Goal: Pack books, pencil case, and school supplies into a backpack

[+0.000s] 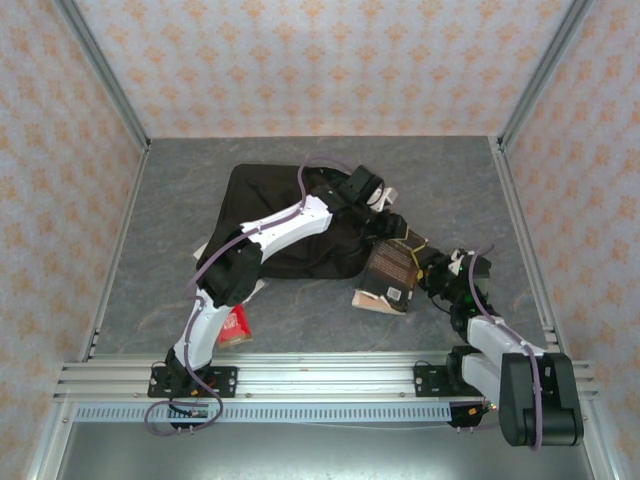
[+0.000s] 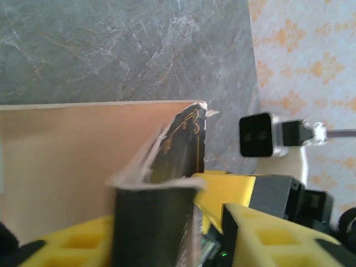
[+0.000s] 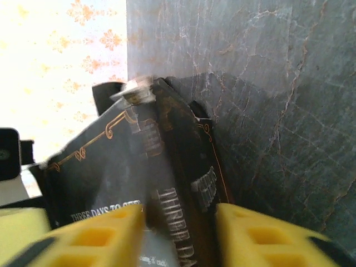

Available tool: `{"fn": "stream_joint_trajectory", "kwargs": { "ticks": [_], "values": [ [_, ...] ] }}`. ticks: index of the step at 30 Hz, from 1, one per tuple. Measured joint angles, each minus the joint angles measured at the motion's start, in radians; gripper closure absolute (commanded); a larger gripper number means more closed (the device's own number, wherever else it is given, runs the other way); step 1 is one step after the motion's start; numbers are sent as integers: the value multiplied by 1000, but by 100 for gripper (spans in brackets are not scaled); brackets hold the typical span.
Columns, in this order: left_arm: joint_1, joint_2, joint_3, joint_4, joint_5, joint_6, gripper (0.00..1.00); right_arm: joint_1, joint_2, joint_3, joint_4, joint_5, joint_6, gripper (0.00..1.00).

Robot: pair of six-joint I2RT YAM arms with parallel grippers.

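The black book (image 1: 390,268) with white text stands tilted on its edge just right of the black backpack (image 1: 275,215). My right gripper (image 1: 426,270) has come in from the right, and in the right wrist view its yellow fingers stand on both sides of the book's spine (image 3: 167,183), and the right gripper (image 3: 181,222) is still closing on it. My left gripper (image 1: 392,222) reaches over the backpack to the book's far end. In the left wrist view the left gripper (image 2: 167,225) stands open around the book's pages (image 2: 83,150), with a gap beside its right finger (image 2: 267,239).
The black book's pale page edge shows under its cover on the grey table (image 1: 180,200). A red packet (image 1: 235,325) lies by the left arm's base. Patterned walls and metal frame rails close in the table on three sides.
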Motion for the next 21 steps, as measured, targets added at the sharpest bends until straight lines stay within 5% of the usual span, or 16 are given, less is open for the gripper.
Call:
{"fn": "stream_joint_trajectory", "kwargs": {
  "ticks": [4,21],
  "values": [
    [0,-2,1,-19,-26,16,35,0,-13,8,-57,23,-32,100],
    [16,-252,41,-346,-317,143,15,27,-425,190,-566,229,-153,100]
  ]
}}
